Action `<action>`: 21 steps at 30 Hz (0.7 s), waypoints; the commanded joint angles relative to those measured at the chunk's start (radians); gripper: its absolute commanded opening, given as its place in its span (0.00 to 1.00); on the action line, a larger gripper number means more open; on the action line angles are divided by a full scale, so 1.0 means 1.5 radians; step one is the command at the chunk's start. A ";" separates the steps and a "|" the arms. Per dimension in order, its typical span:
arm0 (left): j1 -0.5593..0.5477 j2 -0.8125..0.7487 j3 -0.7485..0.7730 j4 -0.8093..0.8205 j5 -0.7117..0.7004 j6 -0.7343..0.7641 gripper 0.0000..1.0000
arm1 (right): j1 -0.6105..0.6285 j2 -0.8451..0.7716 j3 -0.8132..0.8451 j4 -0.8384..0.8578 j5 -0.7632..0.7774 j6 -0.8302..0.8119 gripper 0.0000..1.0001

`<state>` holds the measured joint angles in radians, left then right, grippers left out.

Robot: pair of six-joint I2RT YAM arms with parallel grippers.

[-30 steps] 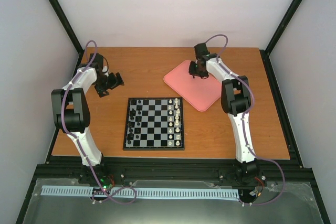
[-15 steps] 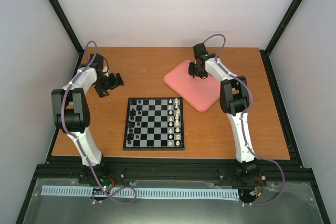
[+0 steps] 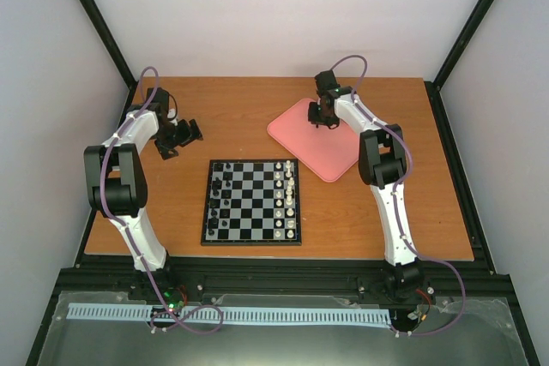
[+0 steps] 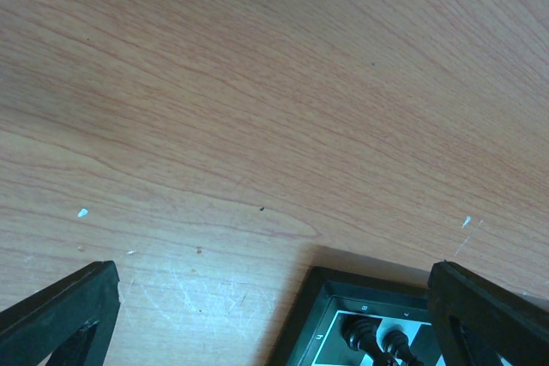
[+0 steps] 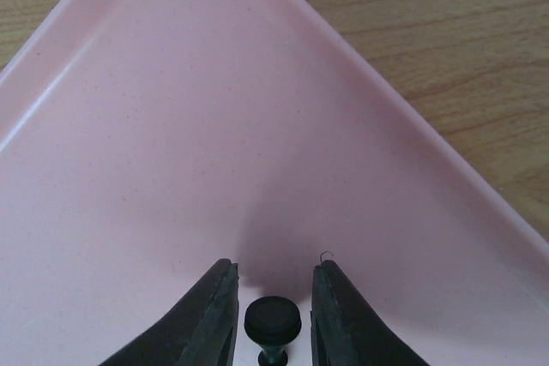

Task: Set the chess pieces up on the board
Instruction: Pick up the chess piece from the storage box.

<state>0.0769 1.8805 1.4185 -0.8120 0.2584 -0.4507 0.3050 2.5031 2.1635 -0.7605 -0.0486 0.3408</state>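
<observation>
The board (image 3: 251, 201) lies at the table's front, near the middle, with black chess pieces (image 3: 219, 199) along its left columns and white ones (image 3: 290, 199) along its right. My right gripper (image 3: 319, 117) is low over the pink tray (image 3: 326, 147). In the right wrist view one black chess piece (image 5: 273, 321) lies on the tray (image 5: 171, 126) between the fingers (image 5: 210, 315), with a thin gap on each side, so my right gripper (image 5: 273, 267) is narrowly open around it. My left gripper (image 3: 182, 136) stands wide open and empty left of the board's far corner (image 4: 330, 297), where two black pieces (image 4: 377, 340) show.
The pink tray sits at the back right, tilted, its near corner close to the board's far right corner. Bare wooden table (image 3: 240, 117) surrounds the board. Black frame posts and white walls close in the sides and back.
The right gripper's jaws have narrowed around the black piece on the tray, and the right arm has shifted very slightly. The left arm has not moved.
</observation>
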 commanded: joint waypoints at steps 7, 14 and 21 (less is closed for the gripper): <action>0.000 -0.006 0.025 -0.006 0.000 0.005 1.00 | 0.005 0.003 -0.009 -0.028 0.019 -0.006 0.31; 0.000 -0.008 0.029 -0.010 0.000 0.006 1.00 | 0.005 0.013 0.003 -0.031 0.005 -0.005 0.18; 0.000 -0.022 0.037 -0.010 -0.005 0.001 1.00 | 0.005 -0.009 -0.001 -0.019 0.006 0.008 0.15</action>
<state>0.0769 1.8805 1.4261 -0.8181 0.2577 -0.4507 0.3065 2.5031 2.1632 -0.7662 -0.0391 0.3374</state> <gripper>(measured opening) 0.997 0.173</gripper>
